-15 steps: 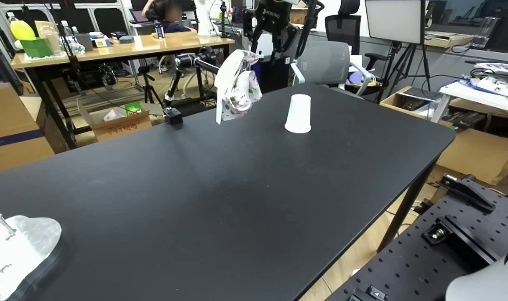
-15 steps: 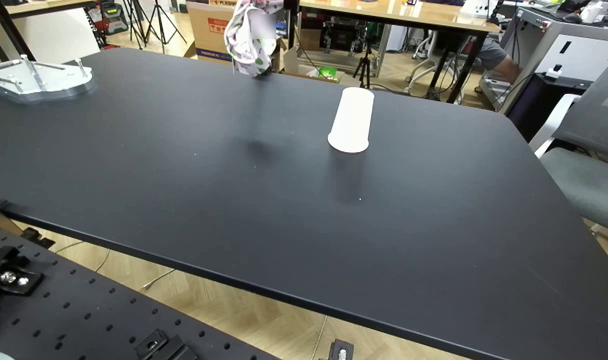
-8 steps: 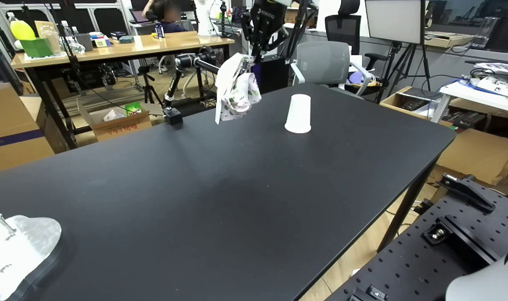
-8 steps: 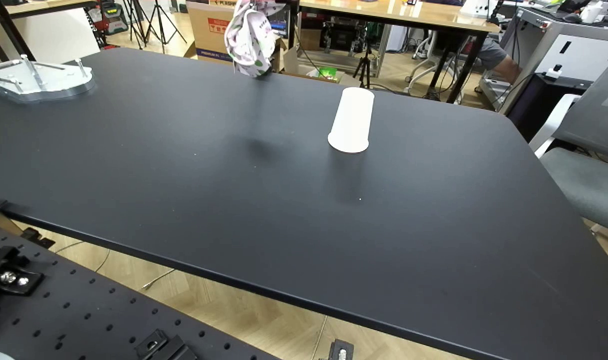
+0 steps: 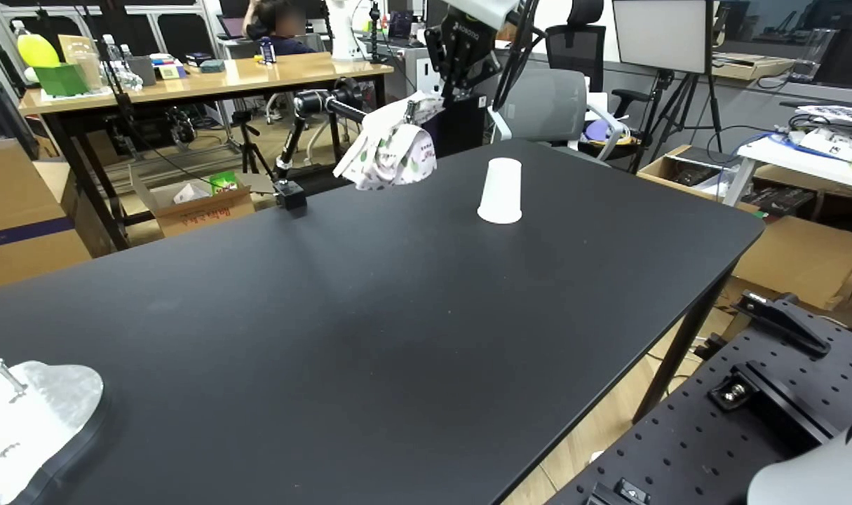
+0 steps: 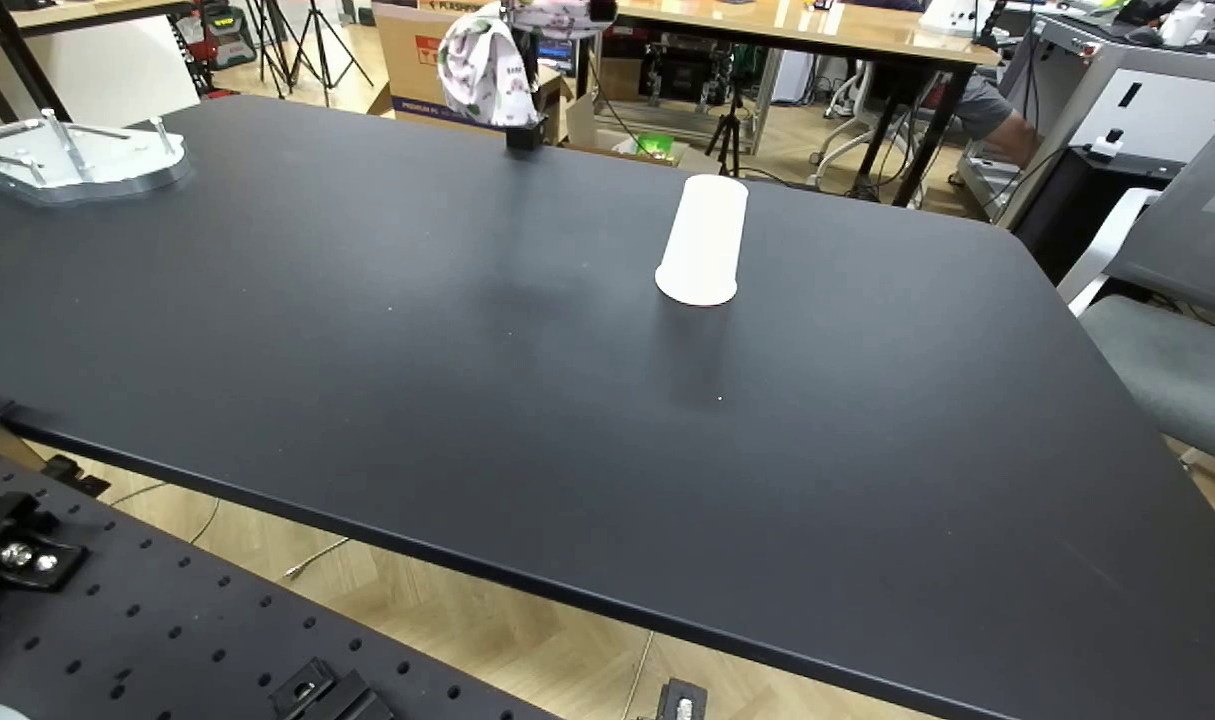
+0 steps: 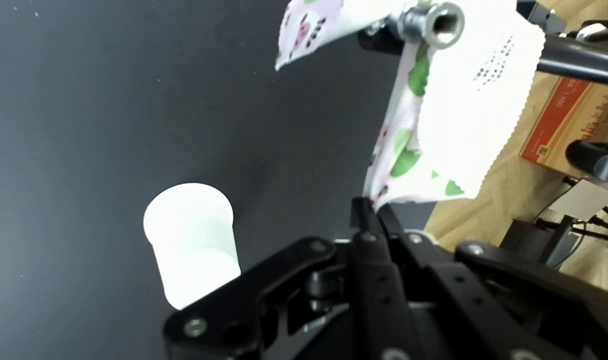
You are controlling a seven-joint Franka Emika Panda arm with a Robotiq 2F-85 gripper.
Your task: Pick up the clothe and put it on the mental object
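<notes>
The cloth [image 5: 390,156], white with green and pink prints, hangs in folds above the far edge of the table. In the wrist view the cloth [image 7: 464,115] drapes around a round metal fitting [image 7: 441,25] at the end of a black stand arm. My gripper [image 7: 376,207] is shut on one edge of the cloth, pinching it between the fingertips. In an exterior view the gripper [image 5: 448,97] reaches down from above, right of the hanging folds. A silver metal plate with pegs [image 6: 77,155] lies on the table at the left. Which of these metal things the task names, I cannot tell.
A white cup [image 5: 501,193] stands upside down on the black table [image 5: 369,337], near the cloth; it also shows as the cup [image 7: 193,245] left of the gripper. The black stand's base [image 5: 290,194] sits at the table's far edge. A grey chair [image 5: 541,105] is behind.
The gripper came down toward the cloth, closed on its edge and drew it a little to the right. The cloth's lower part has risen and swung left in the exterior views.
</notes>
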